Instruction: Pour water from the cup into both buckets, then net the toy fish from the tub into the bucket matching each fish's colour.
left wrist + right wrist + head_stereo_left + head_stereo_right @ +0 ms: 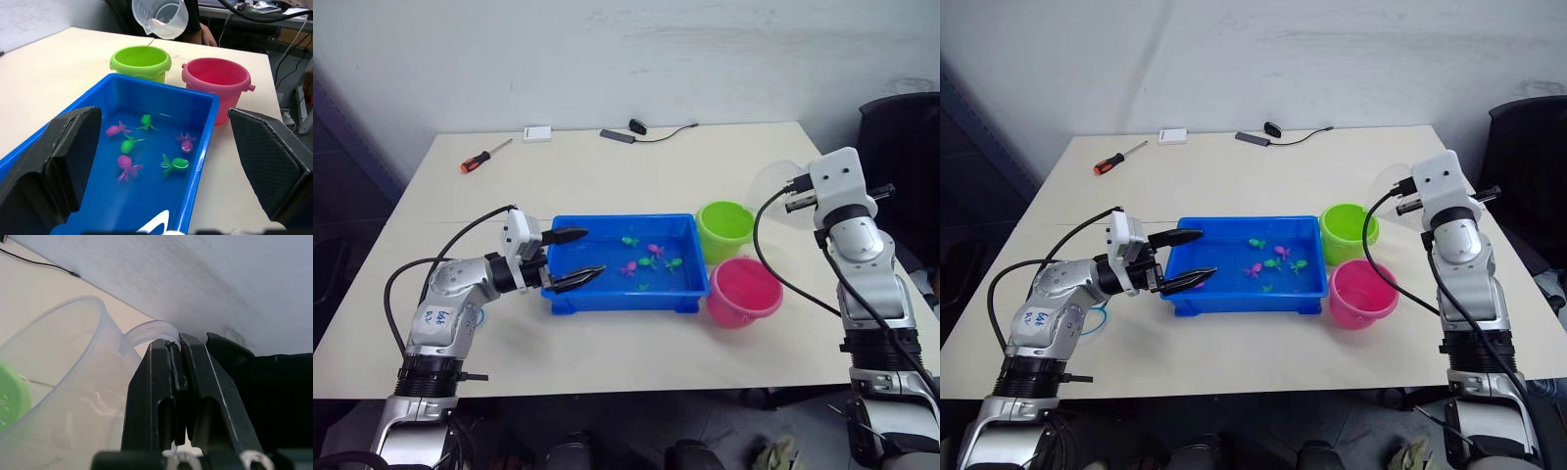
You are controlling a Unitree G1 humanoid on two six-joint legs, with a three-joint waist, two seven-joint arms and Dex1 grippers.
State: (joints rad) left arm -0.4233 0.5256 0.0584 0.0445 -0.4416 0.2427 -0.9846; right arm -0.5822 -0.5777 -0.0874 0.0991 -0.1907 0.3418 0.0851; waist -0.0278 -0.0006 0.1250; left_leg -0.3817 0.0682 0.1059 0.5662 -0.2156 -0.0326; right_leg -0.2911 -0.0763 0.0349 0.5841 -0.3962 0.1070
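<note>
Right gripper [177, 357] clamps the cup [161, 17] by its handle, tilted above the green bucket [724, 227]; left gripper [570, 258] gapes over the tub [625, 292].

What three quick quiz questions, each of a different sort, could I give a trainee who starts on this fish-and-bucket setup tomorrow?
1. True or false: the right gripper is shut on the handle of the clear cup.
2. Over which bucket is the cup tilted: A) the green bucket, B) the pink bucket, C) neither?
3. Fill in: the toy fish lie in the blue ____.

Key: 1 true. 2 A. 3 tub; the open left gripper hovers over its end farthest from the buckets.
</note>
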